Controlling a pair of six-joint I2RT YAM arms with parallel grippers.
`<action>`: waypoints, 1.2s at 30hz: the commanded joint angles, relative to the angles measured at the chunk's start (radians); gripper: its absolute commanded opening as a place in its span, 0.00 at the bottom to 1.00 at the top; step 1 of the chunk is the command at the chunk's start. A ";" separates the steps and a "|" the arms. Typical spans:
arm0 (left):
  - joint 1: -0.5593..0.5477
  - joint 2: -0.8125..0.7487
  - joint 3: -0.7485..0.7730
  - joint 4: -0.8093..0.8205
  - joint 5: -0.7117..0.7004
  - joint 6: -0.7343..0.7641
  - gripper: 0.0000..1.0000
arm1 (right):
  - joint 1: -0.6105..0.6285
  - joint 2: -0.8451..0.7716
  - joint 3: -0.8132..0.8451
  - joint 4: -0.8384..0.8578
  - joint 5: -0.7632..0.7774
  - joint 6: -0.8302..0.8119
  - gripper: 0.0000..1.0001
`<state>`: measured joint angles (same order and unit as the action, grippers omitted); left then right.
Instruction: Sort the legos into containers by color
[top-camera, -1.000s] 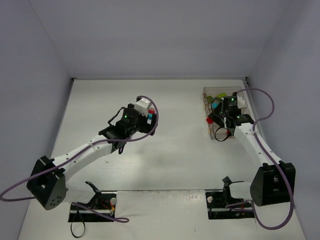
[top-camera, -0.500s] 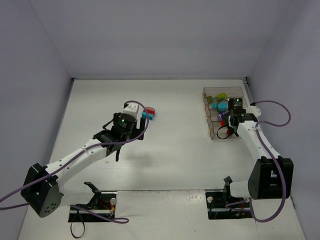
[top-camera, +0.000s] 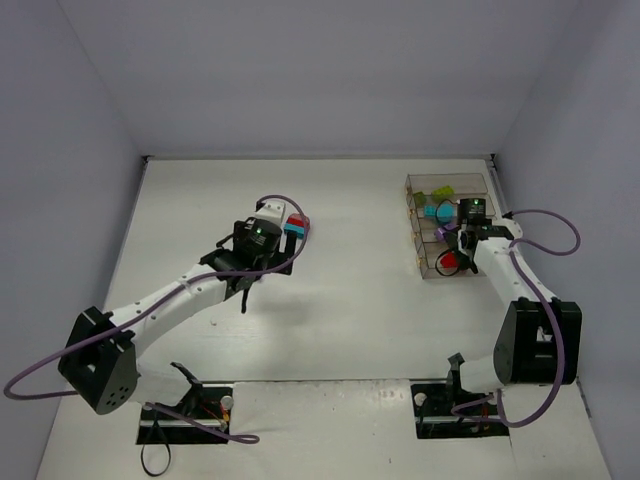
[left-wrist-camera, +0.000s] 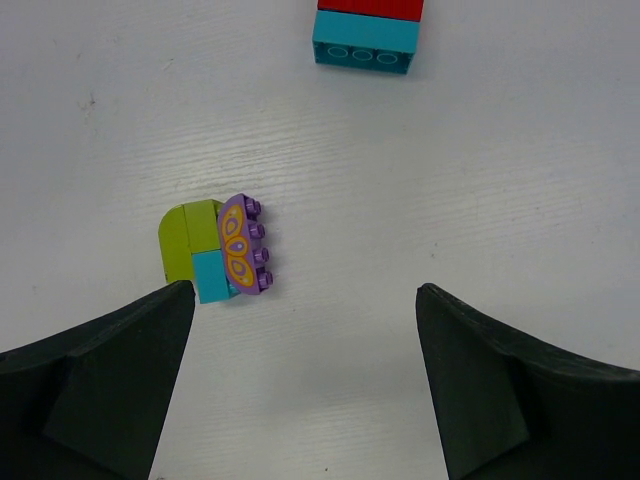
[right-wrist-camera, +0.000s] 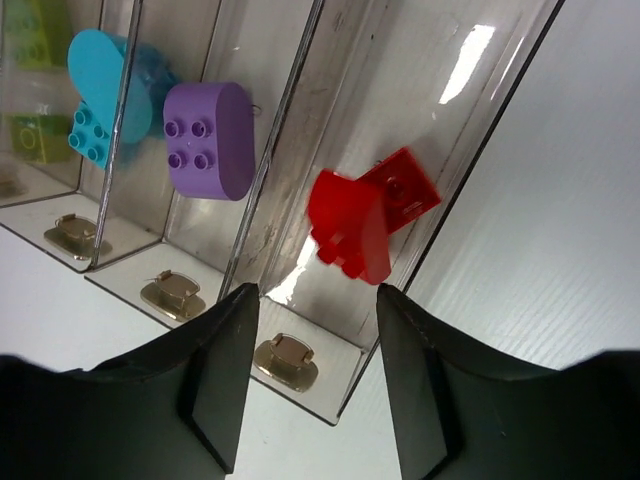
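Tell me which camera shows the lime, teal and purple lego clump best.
Left wrist: the clump lies whole in view, its lime, teal and butterfly-printed purple pieces clear. Top external does not show it; the left arm seems to cover it. Right wrist faces the containers instead.

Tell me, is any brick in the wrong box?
No, the boxes each hold one color. The red brick lies tilted in the end box, and a green-teal-purple clump sits loose on the table.
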<state>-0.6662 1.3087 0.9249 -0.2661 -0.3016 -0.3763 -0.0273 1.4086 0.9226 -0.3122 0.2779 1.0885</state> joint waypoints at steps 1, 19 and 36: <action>0.007 0.024 0.084 0.010 -0.013 -0.019 0.86 | -0.002 0.003 0.015 0.004 0.007 0.008 0.48; 0.102 0.532 0.463 0.038 0.091 0.091 0.86 | 0.000 -0.097 0.128 0.116 -0.339 -0.498 0.73; 0.154 0.753 0.655 0.087 0.254 0.201 0.86 | 0.000 -0.120 0.055 0.217 -0.597 -0.593 0.73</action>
<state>-0.5224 2.0846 1.5158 -0.2279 -0.1001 -0.1909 -0.0265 1.2995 0.9722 -0.1516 -0.2760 0.5228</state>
